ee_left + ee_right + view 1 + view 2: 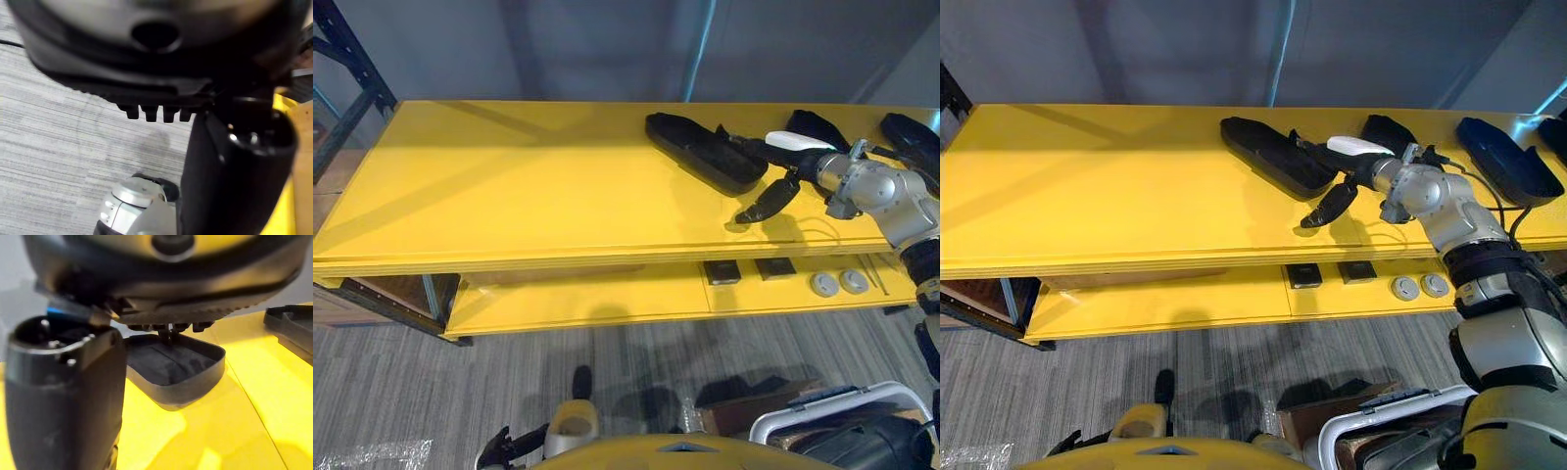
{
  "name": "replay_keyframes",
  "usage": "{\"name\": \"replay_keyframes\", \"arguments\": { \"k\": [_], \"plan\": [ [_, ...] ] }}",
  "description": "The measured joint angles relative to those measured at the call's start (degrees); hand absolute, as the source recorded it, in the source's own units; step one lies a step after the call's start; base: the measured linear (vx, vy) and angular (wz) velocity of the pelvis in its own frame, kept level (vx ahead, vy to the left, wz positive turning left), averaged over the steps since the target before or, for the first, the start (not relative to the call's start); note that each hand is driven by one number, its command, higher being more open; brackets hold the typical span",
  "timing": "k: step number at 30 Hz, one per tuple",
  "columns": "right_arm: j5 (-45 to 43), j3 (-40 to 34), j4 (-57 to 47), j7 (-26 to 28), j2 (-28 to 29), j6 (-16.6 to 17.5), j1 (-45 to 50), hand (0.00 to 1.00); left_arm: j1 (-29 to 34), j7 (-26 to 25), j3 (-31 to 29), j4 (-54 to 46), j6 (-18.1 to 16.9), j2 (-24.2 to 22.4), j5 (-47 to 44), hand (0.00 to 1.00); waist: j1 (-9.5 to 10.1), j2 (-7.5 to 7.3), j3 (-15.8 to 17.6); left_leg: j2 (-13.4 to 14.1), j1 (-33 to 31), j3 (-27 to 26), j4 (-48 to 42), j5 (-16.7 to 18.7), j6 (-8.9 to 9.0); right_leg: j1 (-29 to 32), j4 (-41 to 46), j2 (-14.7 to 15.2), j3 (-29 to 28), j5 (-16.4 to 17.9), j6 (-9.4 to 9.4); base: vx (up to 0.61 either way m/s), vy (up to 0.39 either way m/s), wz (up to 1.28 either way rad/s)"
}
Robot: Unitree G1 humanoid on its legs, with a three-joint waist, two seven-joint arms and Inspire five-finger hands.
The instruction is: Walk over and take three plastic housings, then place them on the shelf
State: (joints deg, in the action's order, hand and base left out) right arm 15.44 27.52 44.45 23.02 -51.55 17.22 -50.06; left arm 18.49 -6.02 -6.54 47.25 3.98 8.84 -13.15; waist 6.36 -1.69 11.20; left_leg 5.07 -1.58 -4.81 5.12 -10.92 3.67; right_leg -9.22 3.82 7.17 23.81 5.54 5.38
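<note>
Four black plastic housings lie on the yellow shelf top [509,186]. The long one [705,152] lies right of centre, open side up. Another housing [818,125] sits behind my right wrist, and the other two are at the far right. My right hand [781,157] is open at the long housing's near end, its fingers over the rim and its thumb pointing down to the shelf. In the right wrist view that housing [171,367] lies just past the fingers. My left hand [156,83] hangs low over the carpet, holding nothing.
On the lower yellow shelf [607,299] lie two dark squares [722,271] and two grey discs [823,284]. A dark rack frame [352,88] stands at the left. A white-rimmed bin [842,411] sits on the grey carpet at the lower right.
</note>
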Motion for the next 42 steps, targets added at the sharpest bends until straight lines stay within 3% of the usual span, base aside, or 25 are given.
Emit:
{"name": "replay_keyframes", "arguments": {
  "k": [7, 8, 19, 32, 42],
  "plan": [
    [6.9, -0.8, 5.2, -6.4, 2.4, -2.1, 0.0, 1.00, 0.2, 0.1, 0.0, -0.3, -0.1, -0.7, 0.0, 1.00, 0.06, 1.10, 1.1, -0.7, 0.0, 1.0, 0.0, -0.1, -0.17, -0.7, 0.0, 0.6, 1.1, 0.1, 0.28, 0.00, -0.006, 0.08],
    [7.9, -1.6, 5.4, -7.7, 2.5, -2.0, 0.0, 0.00, 0.2, 0.0, 0.0, -0.6, -0.1, -0.7, 0.0, 1.00, 0.19, 1.12, 1.4, -0.8, 0.0, 1.2, 0.0, -0.1, -0.19, -0.7, 0.0, 0.7, 1.2, 0.2, 0.32, -0.01, -0.014, 0.06],
    [9.1, -3.8, 5.4, -11.1, 2.5, -1.6, -0.3, 0.00, 0.3, 0.3, 0.0, -1.2, -0.1, -0.7, 0.1, 1.00, 1.23, 1.41, 2.7, -0.9, 0.0, 1.8, 0.0, -0.1, -0.20, -1.1, 0.1, 0.7, 1.9, 0.6, 0.54, -0.01, -0.015, 0.03],
    [15.9, -2.0, 4.9, -13.9, 6.4, 9.5, -0.3, 0.00, 0.5, 0.2, 0.0, -2.8, -0.2, -0.7, 0.4, 1.00, 1.32, 1.18, 4.2, -1.2, 0.0, 2.2, 0.0, -0.1, -0.19, -1.4, 0.1, 1.0, 2.4, 0.8, 0.63, 0.00, -0.008, 0.02],
    [23.1, -0.4, 3.3, -18.9, 5.7, 12.3, -0.4, 0.00, 0.6, 0.2, 0.0, -2.9, -0.5, -0.7, 2.3, 1.00, 1.26, 1.16, 4.2, -1.1, 0.0, 2.2, 0.0, -0.1, -0.20, -1.4, 0.1, 1.0, 2.4, 0.8, 0.65, 0.00, 0.000, 0.00]
  ]
}}
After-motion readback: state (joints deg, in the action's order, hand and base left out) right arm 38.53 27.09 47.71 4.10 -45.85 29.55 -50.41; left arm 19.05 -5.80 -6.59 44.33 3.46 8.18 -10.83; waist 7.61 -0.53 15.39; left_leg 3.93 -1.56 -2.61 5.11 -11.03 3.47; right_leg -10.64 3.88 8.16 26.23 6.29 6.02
